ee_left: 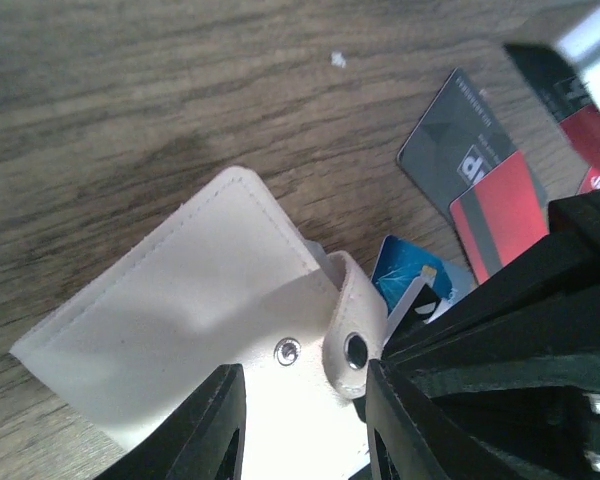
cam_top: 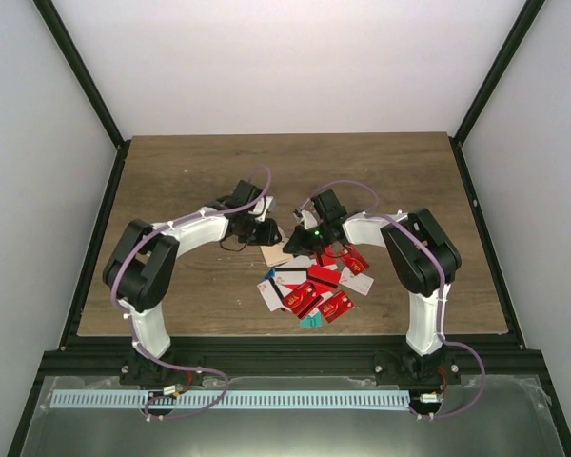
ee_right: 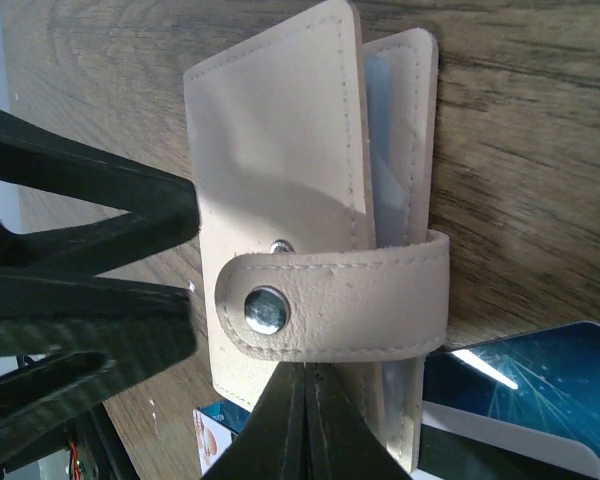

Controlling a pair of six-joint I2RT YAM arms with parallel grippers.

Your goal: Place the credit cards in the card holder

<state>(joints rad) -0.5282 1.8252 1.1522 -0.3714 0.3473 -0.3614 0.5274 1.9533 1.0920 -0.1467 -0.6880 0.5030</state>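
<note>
A: Top view: beige leather-like folding card holder [cam_top: 279,255] lies flat on the wood-grain table [cam_top: 171,171], between left gripper [cam_top: 265,233] and right gripper [cam_top: 299,246], both about equally near. The heap of thin plastic credit cards [cam_top: 314,290], mostly red, is just nearside.
B: Left wrist?
A: Jaws part-open over the holder's snap end, clamping nothing visible.
B: Right wrist?
A: Fingers pressed together, empty, tip at the snap tab [ee_right: 330,300]. Holder's long axis runs away from it. Open tabletop beyond.
</note>
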